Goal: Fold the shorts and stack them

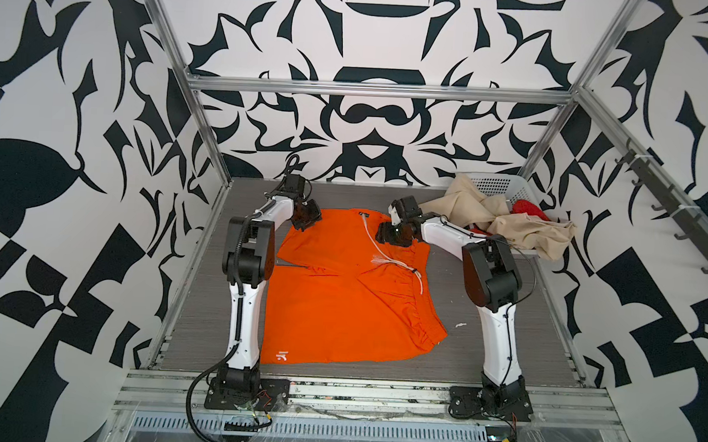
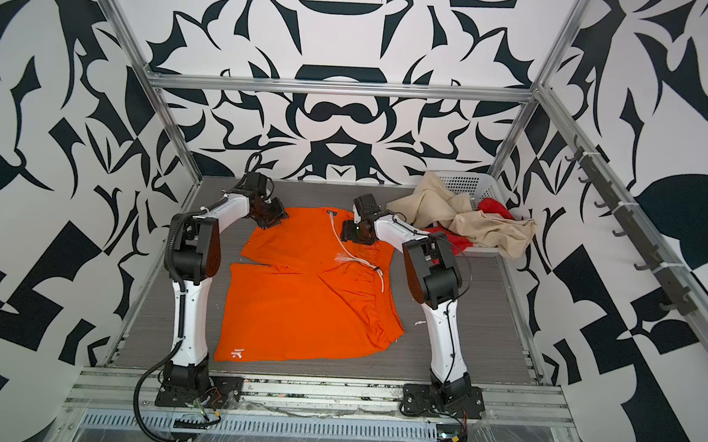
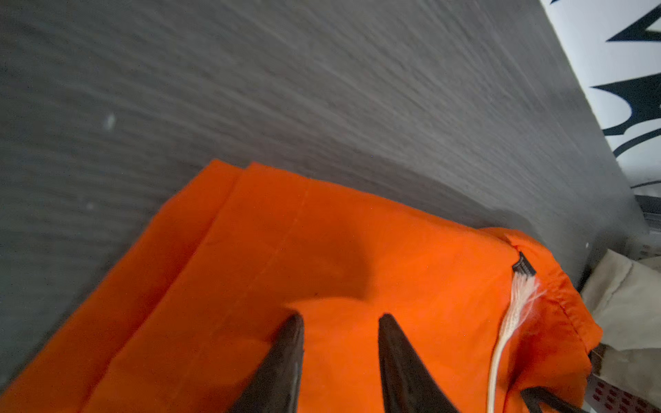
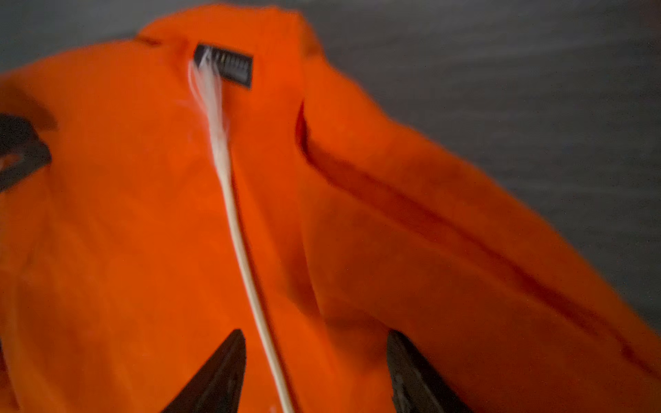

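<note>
The bright orange shorts (image 1: 339,308) (image 2: 297,310) lie spread on the grey table, one leg folded over, white logo (image 1: 282,356) at the near corner. Their white drawstring (image 1: 404,266) (image 4: 232,214) trails over the waistband. My left gripper (image 1: 304,220) (image 3: 341,318) hovers open over the far left corner of the orange cloth (image 3: 322,250). My right gripper (image 1: 389,232) (image 4: 315,334) stands open over the far waistband (image 4: 143,214), the drawstring running between its fingers. The beige shorts (image 1: 510,230) and the red shorts (image 1: 525,208) lie crumpled at the back right.
A white perforated basket (image 1: 499,186) (image 2: 466,182) stands in the back right corner, with the beige and red cloth spilling over its front. A small white scrap (image 1: 460,325) lies on the table (image 1: 516,355) beside the right arm. Metal frame posts border the table.
</note>
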You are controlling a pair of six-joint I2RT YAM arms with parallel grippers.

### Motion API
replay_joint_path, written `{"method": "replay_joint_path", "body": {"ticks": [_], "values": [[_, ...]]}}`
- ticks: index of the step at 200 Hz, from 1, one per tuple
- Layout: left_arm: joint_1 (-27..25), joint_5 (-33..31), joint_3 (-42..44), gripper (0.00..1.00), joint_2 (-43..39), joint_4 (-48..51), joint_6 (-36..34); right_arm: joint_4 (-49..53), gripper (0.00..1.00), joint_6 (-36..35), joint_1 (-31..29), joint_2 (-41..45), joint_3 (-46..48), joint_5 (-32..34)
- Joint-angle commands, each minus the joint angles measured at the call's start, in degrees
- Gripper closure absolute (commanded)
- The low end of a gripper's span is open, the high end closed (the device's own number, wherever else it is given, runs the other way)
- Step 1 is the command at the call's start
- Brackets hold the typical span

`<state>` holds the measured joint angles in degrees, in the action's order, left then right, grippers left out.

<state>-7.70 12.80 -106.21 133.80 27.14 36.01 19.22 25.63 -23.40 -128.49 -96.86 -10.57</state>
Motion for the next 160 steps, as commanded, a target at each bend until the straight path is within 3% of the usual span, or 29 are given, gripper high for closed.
{"method": "replay_joint_path", "body": {"ticks": [1,43,81,112,160], "values": [[1.76,-2.28,-3.9,0.61,6.2,6.39,-0.57,3.44,0.33,1.6,3.28,-3.86,-5.51,4.32],[3.19,-0.89,-18.8,0.61,13.57,10.43,-1.85,8.62,0.33,0.05,5.56,-10.73,-21.13,0.62],[3.21,-1.29,-23.93,0.54,5.86,12.33,-2.61,5.73,0.31,-1.24,5.72,3.41,-15.57,-2.7],[2.48,-2.01,-10.62,0.53,-12.01,10.82,-2.5,8.84,0.3,-0.69,7.15,20.03,0.65,-4.57],[0.36,-4.65,24.93,0.53,-39.36,9.2,2.03,17.76,0.26,3.93,10.95,42.0,33.04,-8.9]]}}
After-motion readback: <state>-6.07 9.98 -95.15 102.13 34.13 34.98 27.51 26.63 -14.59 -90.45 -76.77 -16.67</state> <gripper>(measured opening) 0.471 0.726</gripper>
